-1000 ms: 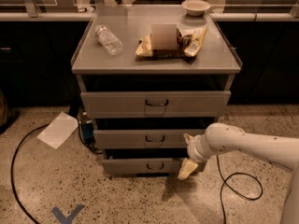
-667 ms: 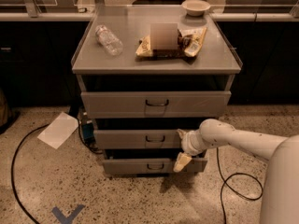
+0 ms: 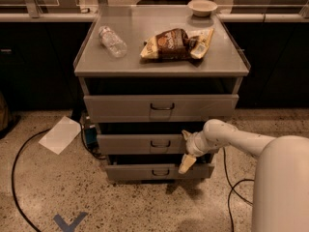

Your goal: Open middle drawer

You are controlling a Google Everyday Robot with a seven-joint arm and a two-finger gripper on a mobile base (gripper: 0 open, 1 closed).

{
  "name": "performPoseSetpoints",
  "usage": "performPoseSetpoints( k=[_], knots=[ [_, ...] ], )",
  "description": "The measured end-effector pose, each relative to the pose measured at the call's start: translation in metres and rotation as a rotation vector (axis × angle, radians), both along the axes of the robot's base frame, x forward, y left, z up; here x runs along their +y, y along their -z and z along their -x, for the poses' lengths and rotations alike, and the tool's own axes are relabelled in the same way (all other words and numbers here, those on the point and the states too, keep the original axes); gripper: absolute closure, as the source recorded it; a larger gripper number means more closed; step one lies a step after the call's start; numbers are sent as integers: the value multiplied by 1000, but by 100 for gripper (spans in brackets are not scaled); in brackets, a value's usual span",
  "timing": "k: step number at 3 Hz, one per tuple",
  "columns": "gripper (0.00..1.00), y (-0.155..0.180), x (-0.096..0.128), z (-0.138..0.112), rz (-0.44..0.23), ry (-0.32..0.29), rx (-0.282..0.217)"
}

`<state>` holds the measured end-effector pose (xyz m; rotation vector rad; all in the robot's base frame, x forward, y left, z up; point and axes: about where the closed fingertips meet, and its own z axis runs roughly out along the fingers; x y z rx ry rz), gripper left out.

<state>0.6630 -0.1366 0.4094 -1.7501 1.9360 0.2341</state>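
Pale paper point(image 3: 60, 134) lies flat on the speckled stone floor, off the left edge of the bench, with a black cable point(image 3: 17, 178) looping beside it. The grey metal bench top point(image 3: 159, 64) has a raised lip. A clear, ribbed plastic bottle point(image 3: 112, 41) lies on its side near the left edge. A crinkled brown and yellow snack bag point(image 3: 176, 45) sits right of centre, and a shallow cream bowl point(image 3: 202, 6) stands at the back edge toward the right corner.

Below the top, three grey drawer fronts are stacked. The middle drawer point(image 3: 140, 144) is the low, wide panel with a small dark loop handle point(image 3: 160, 143), and it sits slightly proud of the frame.

The smooth white arm point(image 3: 236, 139) reaches in from the right. Its gripper point(image 3: 185, 150) is at the right end of the middle drawer's front with its jaws spread, one tip by the panel's upper edge and the cream one hanging over the lowest drawer point(image 3: 145, 172). It grasps nothing that I can see.

The bag carries pale lettering that is too blurred to read.
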Motion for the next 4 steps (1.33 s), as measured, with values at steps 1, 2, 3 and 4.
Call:
performPoseSetpoints(
  k=[1,2,3,4],
  knots=[
    [0,2,1,2,0,-2,7],
    [0,1,3,20,-6,4,65],
    [0,1,3,20,-6,4,65],
    [0,5,5,19,-1,11,124]
  ],
)
